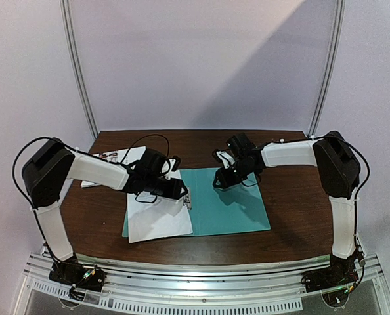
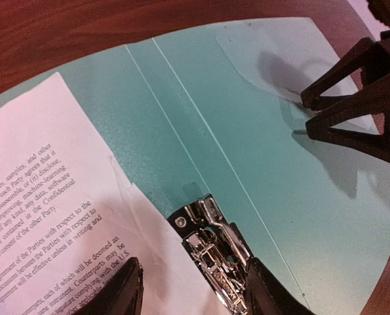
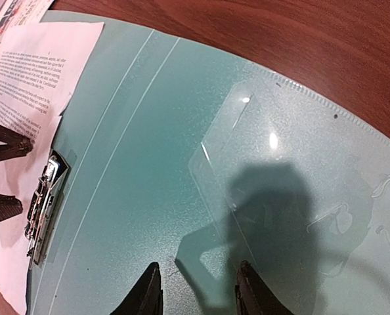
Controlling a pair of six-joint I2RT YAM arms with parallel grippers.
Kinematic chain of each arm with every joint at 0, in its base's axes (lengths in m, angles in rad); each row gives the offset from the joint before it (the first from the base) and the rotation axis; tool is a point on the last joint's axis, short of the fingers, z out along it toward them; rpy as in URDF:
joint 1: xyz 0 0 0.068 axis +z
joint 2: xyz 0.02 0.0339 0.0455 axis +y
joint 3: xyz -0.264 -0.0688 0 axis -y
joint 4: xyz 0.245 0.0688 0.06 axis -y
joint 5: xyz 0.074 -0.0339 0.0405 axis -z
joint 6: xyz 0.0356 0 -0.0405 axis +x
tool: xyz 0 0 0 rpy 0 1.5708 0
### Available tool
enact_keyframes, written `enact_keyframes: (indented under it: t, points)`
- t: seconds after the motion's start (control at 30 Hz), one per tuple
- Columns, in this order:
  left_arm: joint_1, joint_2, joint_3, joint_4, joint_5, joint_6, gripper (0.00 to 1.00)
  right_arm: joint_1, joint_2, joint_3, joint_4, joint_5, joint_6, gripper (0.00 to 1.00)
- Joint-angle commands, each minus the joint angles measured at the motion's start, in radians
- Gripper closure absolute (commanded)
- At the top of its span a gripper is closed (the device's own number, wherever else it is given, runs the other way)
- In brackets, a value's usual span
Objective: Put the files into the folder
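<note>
Folder (image 1: 234,203): teal, opened flat on the surface (image 1: 293,170).
Text sheet (image 1: 159,220): laid on its left half, edge at the metal clip (image 2: 211,256).
Picture sheet (image 1: 109,157): left outside the folder, far left.
Left end effector (image 2: 192,289): parted over the clip, nothing gripped.
Right end effector (image 3: 198,289): moderately parted above the right half, empty.

Top view, left of centre: colourful sheet (image 1: 111,156) mostly hidden behind left arm (image 1: 96,169), its print too small to read. Left wrist view: text sheet (image 2: 44,197) cut by left and bottom edges, metal clip (image 2: 211,252) cut at bottom.
</note>
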Motion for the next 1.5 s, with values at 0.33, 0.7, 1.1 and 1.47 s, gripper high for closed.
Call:
enact_keyframes:
  t: [0.33, 0.7, 1.1, 1.47]
  points:
    - [0.049, -0.168, 0.022, -0.192, -0.177, 0.031, 0.44, 0.02, 0.0, 0.067, -0.032, -0.072, -0.026, 0.61]
    - [0.213, -0.362, -0.098, -0.263, -0.385, -0.008, 0.33, 0.104, -0.049, 0.026, 0.001, -0.01, -0.068, 0.59]
    - [0.56, -0.436, -0.174, -0.395, -0.446, -0.218, 0.34, 0.111, -0.095, -0.066, 0.028, 0.024, -0.071, 0.53]
    - [0.802, -0.445, -0.257, -0.324, -0.317, -0.303, 0.32, 0.111, -0.13, -0.143, 0.049, 0.046, -0.084, 0.45]
